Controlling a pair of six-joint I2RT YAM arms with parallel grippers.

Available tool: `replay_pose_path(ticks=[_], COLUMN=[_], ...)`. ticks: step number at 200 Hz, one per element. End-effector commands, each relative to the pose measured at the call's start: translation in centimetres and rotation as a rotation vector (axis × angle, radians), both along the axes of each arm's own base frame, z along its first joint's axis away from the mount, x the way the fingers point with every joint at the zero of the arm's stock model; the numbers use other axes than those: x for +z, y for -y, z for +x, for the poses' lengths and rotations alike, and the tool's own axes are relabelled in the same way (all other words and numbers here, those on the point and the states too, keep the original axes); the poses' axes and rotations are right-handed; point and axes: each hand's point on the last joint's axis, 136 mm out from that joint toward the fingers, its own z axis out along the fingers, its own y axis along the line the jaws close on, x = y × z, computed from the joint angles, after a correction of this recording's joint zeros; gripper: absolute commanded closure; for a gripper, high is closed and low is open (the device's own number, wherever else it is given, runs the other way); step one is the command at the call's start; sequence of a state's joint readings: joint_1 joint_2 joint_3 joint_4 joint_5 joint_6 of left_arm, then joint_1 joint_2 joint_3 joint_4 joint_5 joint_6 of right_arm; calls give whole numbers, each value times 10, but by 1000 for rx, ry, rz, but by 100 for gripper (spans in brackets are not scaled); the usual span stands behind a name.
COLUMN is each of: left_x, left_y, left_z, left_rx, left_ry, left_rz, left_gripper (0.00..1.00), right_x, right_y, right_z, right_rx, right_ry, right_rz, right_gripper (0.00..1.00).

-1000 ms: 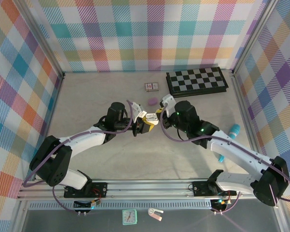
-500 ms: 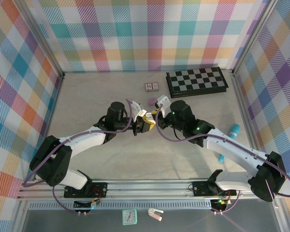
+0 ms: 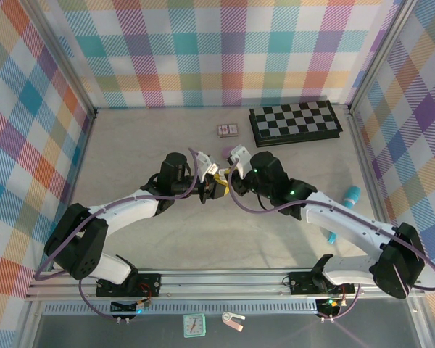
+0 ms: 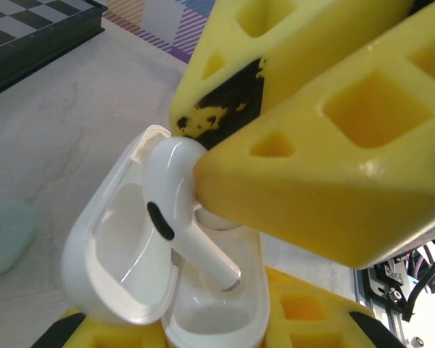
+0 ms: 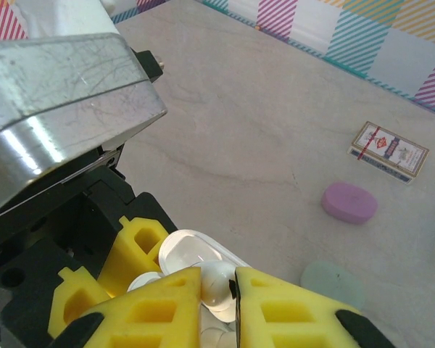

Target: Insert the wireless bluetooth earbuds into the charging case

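Mid-table, both arms meet tip to tip.

Left gripper point(image 4: 203, 328): clamped on the white charging case point(image 4: 112, 272), its yellow fingers pressing the lower half from either side. Lid hinged open, tilted back toward the left of the left wrist view.

Right gripper point(image 5: 218, 288): pinched tight on one white earbud point(image 4: 172, 192), held by the bulb end (the black vent slot faces the left wrist camera). The stem points down into the open body of the case, tip at or in a socket. Whether it touches bottom is hard to tell, since the glossy plastic blurs the edge. Bud not seated; its head stands clear above the rim.

Elsewhere on the table point(image 5: 261, 109):
- purple pebble case point(image 5: 349, 202), closed, lying flat
- pale green case point(image 5: 332, 283), near it but apart
- card box point(image 5: 388, 151), farther back
- folded chessboard point(image 3: 295, 122), toward the back wall
- teal object point(image 3: 352, 193), beside the right forearm
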State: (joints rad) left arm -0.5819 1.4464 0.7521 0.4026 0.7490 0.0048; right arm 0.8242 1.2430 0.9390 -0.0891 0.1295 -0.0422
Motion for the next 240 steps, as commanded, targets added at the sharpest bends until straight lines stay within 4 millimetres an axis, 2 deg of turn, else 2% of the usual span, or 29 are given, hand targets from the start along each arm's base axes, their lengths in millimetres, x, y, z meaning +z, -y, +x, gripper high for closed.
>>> replay_pose_path(ticks=[1, 69, 126, 176, 240], left_x=[33, 34, 33, 37, 31], left_y=[8, 7, 5, 5, 5], left_z=[1, 6, 12, 12, 8], left_rx=[-25, 5, 34, 38, 23], left_ry=[66, 66, 62, 66, 62], left_rz=[-68, -65, -61, -71, -63], left_gripper=[94, 94, 94, 94, 94], right_x=[20, 17, 20, 18, 27], right_y=[-11, -16, -3, -1, 11], right_z=[3, -1, -10, -17, -2], right_rx=[26, 57, 46, 67, -41], right_ry=[47, 37, 46, 37, 81], right_rz=[37, 32, 33, 30, 33], right_gripper=[82, 82, 82, 82, 81])
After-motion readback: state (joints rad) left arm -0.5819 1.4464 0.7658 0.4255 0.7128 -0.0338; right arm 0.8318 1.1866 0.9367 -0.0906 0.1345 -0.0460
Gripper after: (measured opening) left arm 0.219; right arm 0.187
